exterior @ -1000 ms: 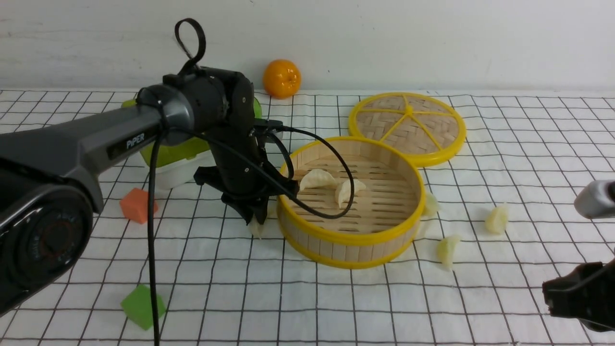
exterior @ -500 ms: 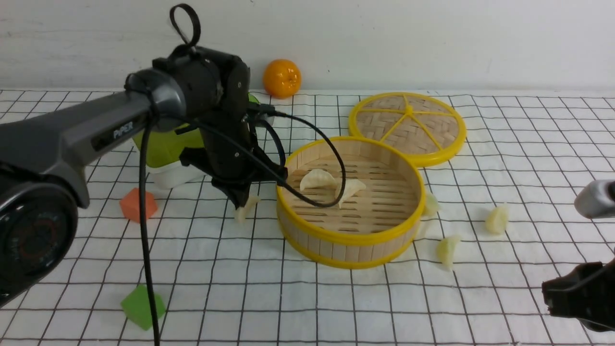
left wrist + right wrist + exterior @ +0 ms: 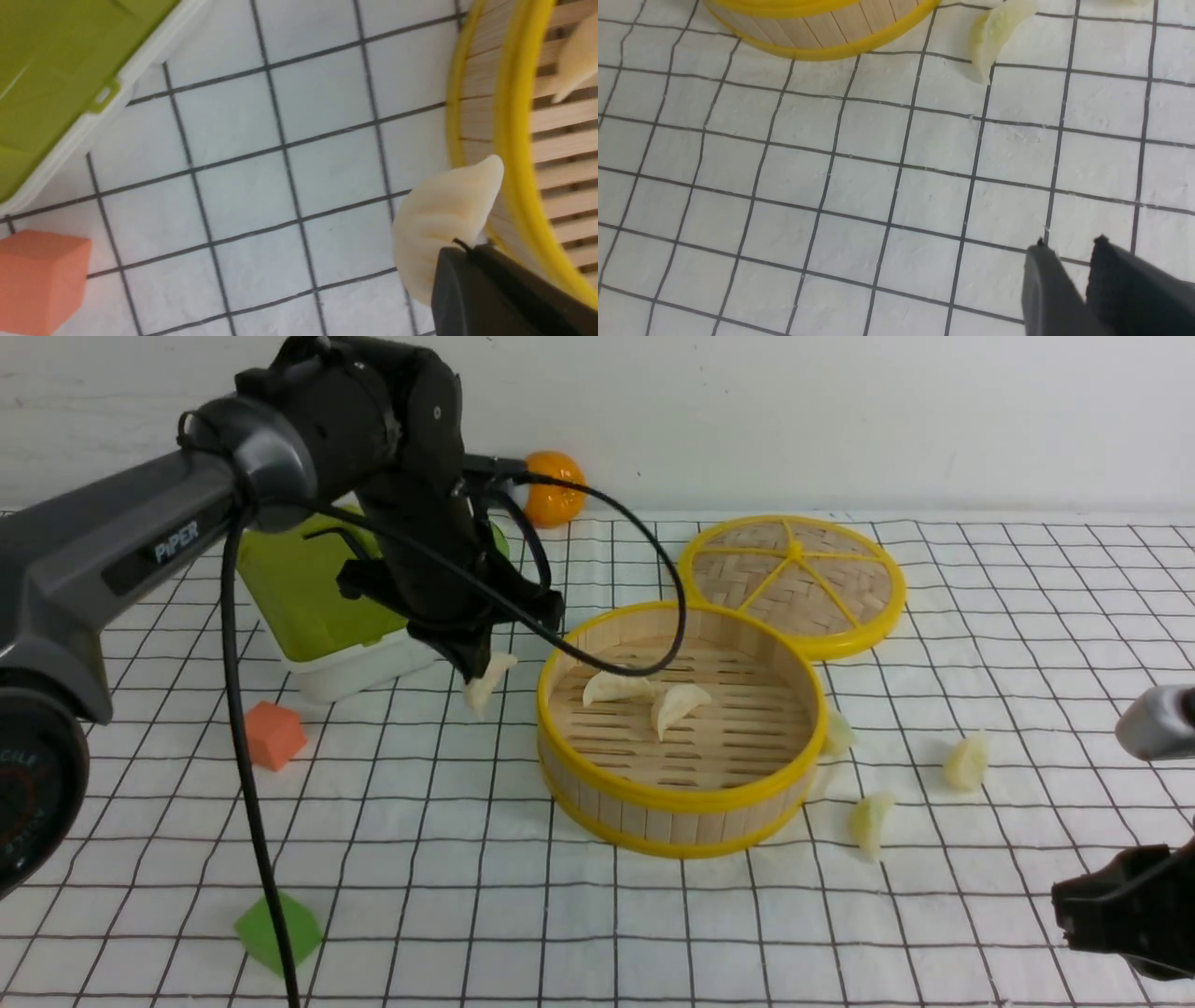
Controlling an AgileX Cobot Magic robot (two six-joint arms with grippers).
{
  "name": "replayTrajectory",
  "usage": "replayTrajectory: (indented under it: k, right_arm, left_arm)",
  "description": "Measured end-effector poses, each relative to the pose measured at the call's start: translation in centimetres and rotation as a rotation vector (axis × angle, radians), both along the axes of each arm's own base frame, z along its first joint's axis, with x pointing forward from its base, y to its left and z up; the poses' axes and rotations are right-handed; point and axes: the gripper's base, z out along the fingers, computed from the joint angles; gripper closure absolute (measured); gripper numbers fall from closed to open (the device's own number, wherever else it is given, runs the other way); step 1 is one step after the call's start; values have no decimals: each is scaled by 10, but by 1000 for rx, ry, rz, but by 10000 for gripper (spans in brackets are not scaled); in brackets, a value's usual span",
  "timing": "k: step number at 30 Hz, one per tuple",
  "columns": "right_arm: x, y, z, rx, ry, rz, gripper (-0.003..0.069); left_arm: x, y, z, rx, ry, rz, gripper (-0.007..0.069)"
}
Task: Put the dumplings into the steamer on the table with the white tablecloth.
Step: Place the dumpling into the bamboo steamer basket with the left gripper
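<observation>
My left gripper is shut on one cream dumpling, which hangs above the white tablecloth just left of the steamer. In the left wrist view this dumpling sticks out past the dark fingers, beside the steamer's yellow rim. Two dumplings lie on the slatted floor. Three more lie on the cloth to the steamer's right: one against its wall, one farther right, one nearer. My right gripper hovers low at the near right, jaws slightly apart and empty.
The woven steamer lid lies flat behind the steamer. A white box with a green lid stands at the back left, an orange fruit by the wall. An orange cube and a green cube sit on the left.
My left gripper closed on the dumpling beside the steamer and lifted it almost straight up, away from the cloth. The right arm has stayed where it was.
</observation>
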Motion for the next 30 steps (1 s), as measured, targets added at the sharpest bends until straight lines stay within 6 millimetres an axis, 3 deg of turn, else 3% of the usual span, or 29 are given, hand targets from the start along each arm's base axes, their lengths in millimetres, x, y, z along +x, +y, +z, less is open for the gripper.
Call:
replayTrajectory:
  k: [4,6,9,13,14,16,20,28,30]
  right_arm:
    - [0,0,0,1,0,0,517]
    - [0,0,0,1,0,0,516]
    - [0,0,0,1,0,0,513]
    - [0,0,0,0,0,0,513]
    - [0,0,0,0,0,0,513]
    - [0,0,0,0,1,0,513]
    - [0,0,0,-4,0,1,513]
    - [0,0,0,-4,0,1,512]
    - [0,0,0,-6,0,2,510]
  left_arm:
    - [-7,-21,35,-105,-76,-38,637]
    - [-15,-42,51,-154,-117,-85,637]
    - [-25,-72,54,-185,-146,-149,637]
    - [-29,-106,34,-201,-141,-207,637]
    - [-25,-119,15,-195,-134,-221,637]
    - [-18,-131,-12,-174,-129,-229,637]
    - [-6,-138,-47,-138,-132,-231,637]
    - [5,-143,-67,-127,-188,-244,635]
    - [5,-144,-69,-114,-191,-262,604]
